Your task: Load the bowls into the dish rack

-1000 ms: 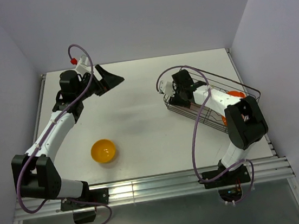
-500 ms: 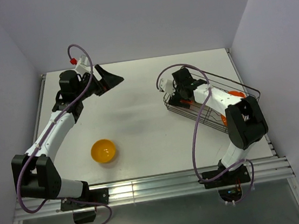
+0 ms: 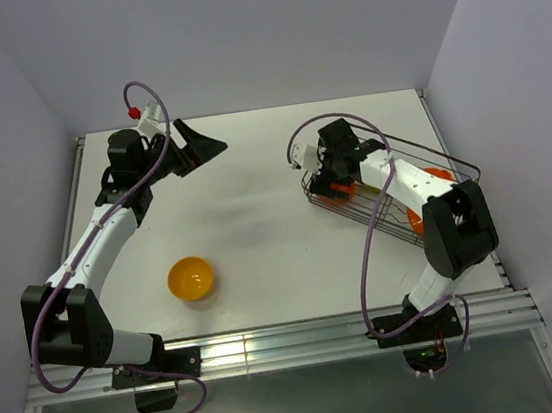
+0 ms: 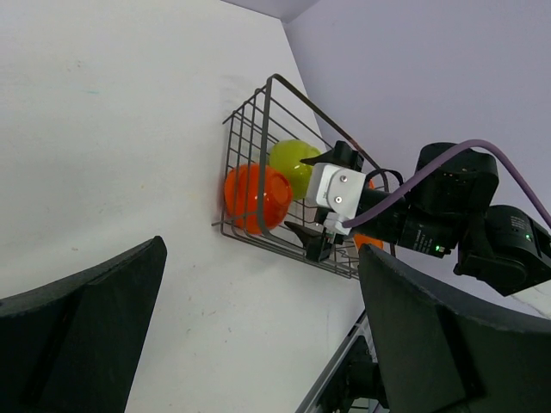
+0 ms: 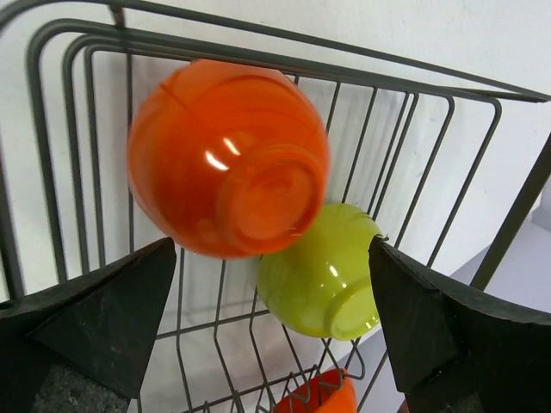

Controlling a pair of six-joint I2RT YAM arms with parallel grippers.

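Black plastic fingers of the right gripper stood spread wide with nothing between them, at the end of the dish rack nearest the table's middle. Straight ahead of the gap, inside the wire basket, a red-orange bowl lay tipped on its side with its base turned toward the wrist camera — its outline a little blurred. Just below and to the right of it sat a lime green bowl, tilted the same way, base outward; whether the 2 touched could not be told. Lower again, at the very edge of the wrist view, part of a 2nd red-orange bowl showed through the wires. Seen from above, further along the basket from the gripper, toward the right wall, orange showed in 2 places.

The left gripper was well apart from all this — across the table, toward its far left corner — with its fingers likewise opened wide and holding nothing, its wrist camera facing the rack. The yellow-orange bowl stood upright on the table outside the rack, nearer the arm bases than the left gripper and well apart from both grippers.
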